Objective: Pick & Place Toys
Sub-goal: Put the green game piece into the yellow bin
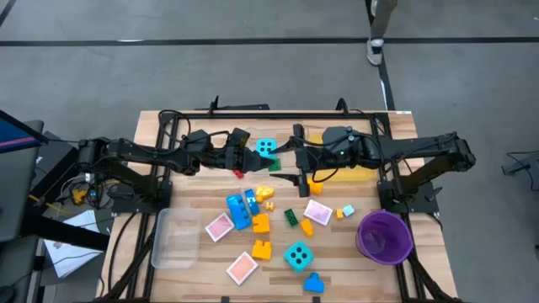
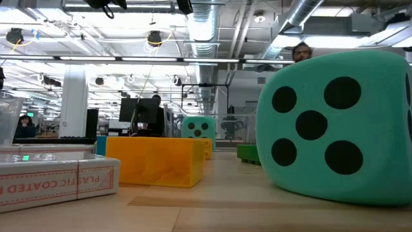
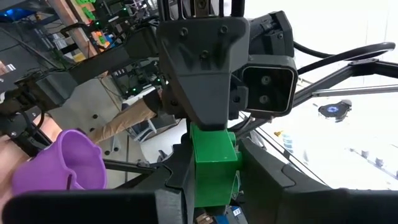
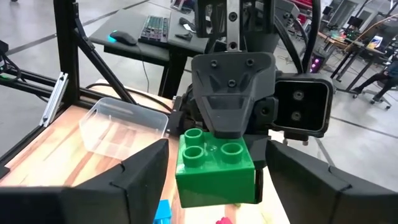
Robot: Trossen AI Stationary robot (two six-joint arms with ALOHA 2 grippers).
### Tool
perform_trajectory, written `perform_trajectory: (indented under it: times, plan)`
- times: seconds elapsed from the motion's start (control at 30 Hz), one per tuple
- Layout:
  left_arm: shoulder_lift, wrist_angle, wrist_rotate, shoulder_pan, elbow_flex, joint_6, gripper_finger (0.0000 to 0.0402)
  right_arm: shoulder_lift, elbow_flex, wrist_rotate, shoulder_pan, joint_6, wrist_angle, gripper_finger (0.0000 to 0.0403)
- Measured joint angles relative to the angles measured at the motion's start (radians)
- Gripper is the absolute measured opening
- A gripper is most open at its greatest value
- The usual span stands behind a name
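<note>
Jaws of the left arm [image 1: 152, 156] are clenched on a green brick [image 3: 214, 162], its narrow sides pinched between the two dark fingers [image 3: 177, 186]. It is held up in the air over the back half of the tabletop [image 1: 278, 290], about midway across. The right arm [image 1: 404, 151] has reached in from the other side, and the two wrists meet nose to nose. In the right wrist view the same green brick [image 4: 214, 165] sits between that arm's jaws, studs up, with a finger [image 4: 137, 171] close on each side. Whether the right jaws are actually pressing on it I cannot tell.

Just behind the meeting point one turquoise die [image 1: 266, 148] rests on the wood. The yellow tray [image 1: 358, 174] lies under the right arm. The other turquoise die [image 1: 296, 255] sits near the front edge and fills much of the low view. A blue brick [image 1: 313, 284] lies just in front of it.

The rest of the toys are scattered across the middle:
- blue bricks [image 1: 240, 209]
- several orange bricks [image 1: 261, 224]
- a yellow brick [image 1: 265, 192]
- a second green brick [image 1: 290, 217]
- three pink tiles [image 1: 219, 227]

A small red piece [image 1: 239, 174] lies below the left wrist. The clear tray [image 1: 177, 238] stands at the front left and the purple bowl [image 1: 385, 236] at the front right. I can see no toy in the bowl.
</note>
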Motion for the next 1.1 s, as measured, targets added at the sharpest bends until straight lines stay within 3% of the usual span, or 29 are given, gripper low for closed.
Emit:
perform_trajectory:
  times: [0.17,0.4,0.77,1.1]
  plan:
    - [0.000,0.000,0.000,0.000,0.000,0.000,0.0086,0.000,0.000,0.000,0.001,0.000,0.000,0.0223]
    - [0.000,-0.003,0.001,0.000,0.000,-0.009,0.0088,0.000,0.000,0.000,0.008,-0.004,0.000,0.0135]
    - [0.001,-0.017,-0.009,-0.001,0.000,-0.002,0.0102,0.000,0.000,0.001,0.014,0.016,-0.016,0.0154]
    - [0.001,-0.035,-0.007,0.008,0.000,0.049,0.0172,0.000,0.000,0.000,0.013,0.051,-0.020,0.0136]
